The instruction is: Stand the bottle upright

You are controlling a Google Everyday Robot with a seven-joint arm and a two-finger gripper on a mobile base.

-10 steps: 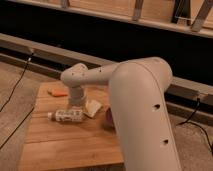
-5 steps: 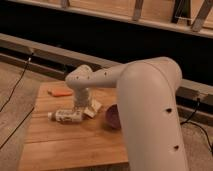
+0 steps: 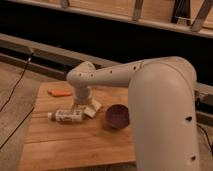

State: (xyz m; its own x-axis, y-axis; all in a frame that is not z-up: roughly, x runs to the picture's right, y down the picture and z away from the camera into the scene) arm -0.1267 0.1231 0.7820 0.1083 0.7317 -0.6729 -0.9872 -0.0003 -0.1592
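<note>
Filling the right half of the view: the white arm (image 3: pixel 160 105), bending in from the lower right and reaching left across the wooden table (image 3: pixel 75 145). Pointing straight down near the table's back left part: the gripper (image 3: pixel 80 105), fingers apparently standing wide with nothing between them, though mostly hiding behind the wrist housing. Sitting to the right of the fingers, well apart from them: the dark maroon bowl (image 3: pixel 117 116). Lying on its side just in front of and below the fingers, possibly touching their tips: the bottle (image 3: pixel 66 116), white cap pointing left, white body with dark print running right. Resting just right of the fingers, against the bottle's right end: the small pale block (image 3: pixel 91 108). Lying behind and left of the fingers, near the table's back edge: a flat orange thing (image 3: pixel 60 93).
</note>
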